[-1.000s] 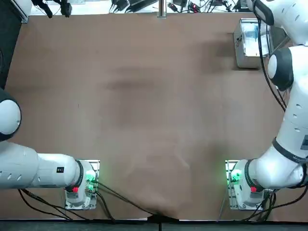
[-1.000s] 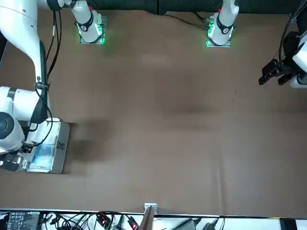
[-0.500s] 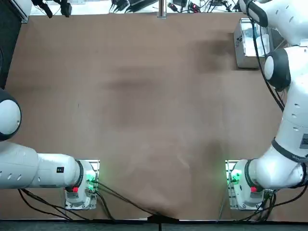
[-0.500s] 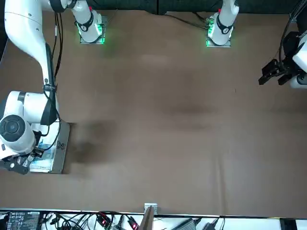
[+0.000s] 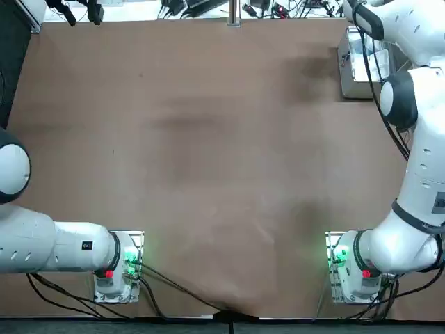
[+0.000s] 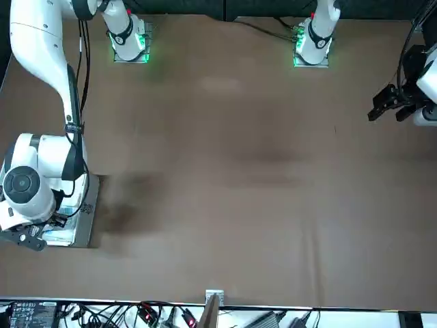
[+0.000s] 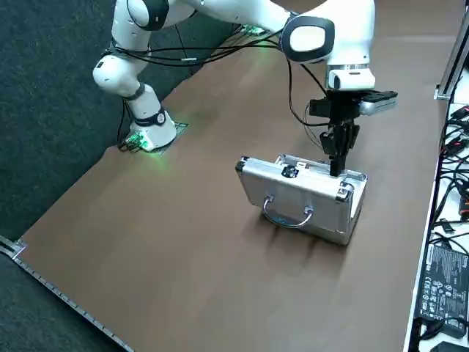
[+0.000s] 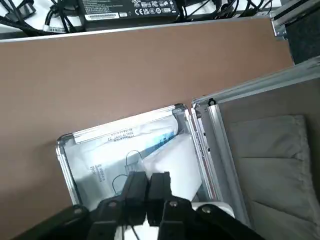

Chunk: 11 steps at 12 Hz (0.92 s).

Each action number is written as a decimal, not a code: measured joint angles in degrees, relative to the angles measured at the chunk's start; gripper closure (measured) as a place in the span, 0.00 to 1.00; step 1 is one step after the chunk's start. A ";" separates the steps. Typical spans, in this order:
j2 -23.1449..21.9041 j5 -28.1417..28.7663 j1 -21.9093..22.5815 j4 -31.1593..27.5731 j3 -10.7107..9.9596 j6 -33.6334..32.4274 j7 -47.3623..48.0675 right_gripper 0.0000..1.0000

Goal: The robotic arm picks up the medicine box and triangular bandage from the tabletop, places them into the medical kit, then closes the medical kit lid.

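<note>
The medical kit (image 7: 300, 198) stands open at the table's far right corner (image 5: 358, 66). Its lid (image 8: 260, 145) is upright, with the handle (image 7: 287, 214) on its outer face. Inside the base lie a white packet with blue print, the triangular bandage (image 8: 117, 142), and a plain flat white item, the medicine box (image 8: 175, 162), partly on top of it. My right gripper (image 8: 147, 181) hangs shut and empty just above these contents. It points down at a slant behind the lid's top edge (image 7: 335, 165). The white arm covers much of the kit from the front (image 6: 80, 212).
The kit sits close to the table's far edge, where a metal rail (image 7: 447, 51), cables and a power brick (image 7: 440, 282) lie. The brown tabletop (image 5: 208, 139) stretches away toward the bases.
My right arm's wrist has shifted a little over the open kit, toward the table's middle. The kit and its upright lid have stayed in place.
</note>
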 joint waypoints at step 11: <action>-1.25 3.79 -0.45 8.14 1.31 -14.31 -8.51 0.00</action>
